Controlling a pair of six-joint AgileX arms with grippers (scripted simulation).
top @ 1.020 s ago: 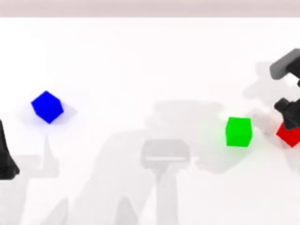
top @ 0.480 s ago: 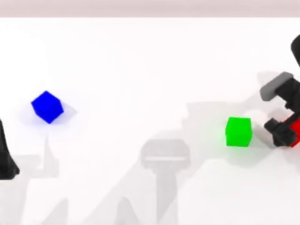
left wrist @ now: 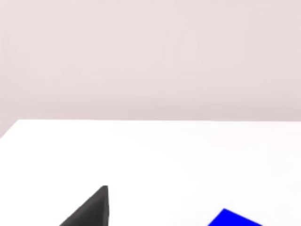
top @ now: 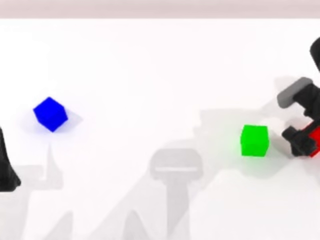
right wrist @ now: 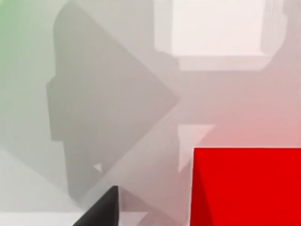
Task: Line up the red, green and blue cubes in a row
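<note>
- Two arms over a white table point(top: 150, 75): right arm low at the right edge, left arm parked at the left edge.
- Right gripper point(top: 306, 141) down on the red cube point(top: 315, 134); cube sits right at its fingers, mostly hidden. Can't tell if clamped.
- Left gripper point(top: 6, 165): finger state can't tell.
- Green cube point(top: 254, 140) just left of the right gripper, apart.
- Blue cube point(top: 50, 114) far left, near the left gripper.

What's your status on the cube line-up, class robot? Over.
Right tool down at red cube, grip unconfirmed. Left tool parked at table's left edge. Green cube, blue cube untouched. Nothing in the way.
</note>
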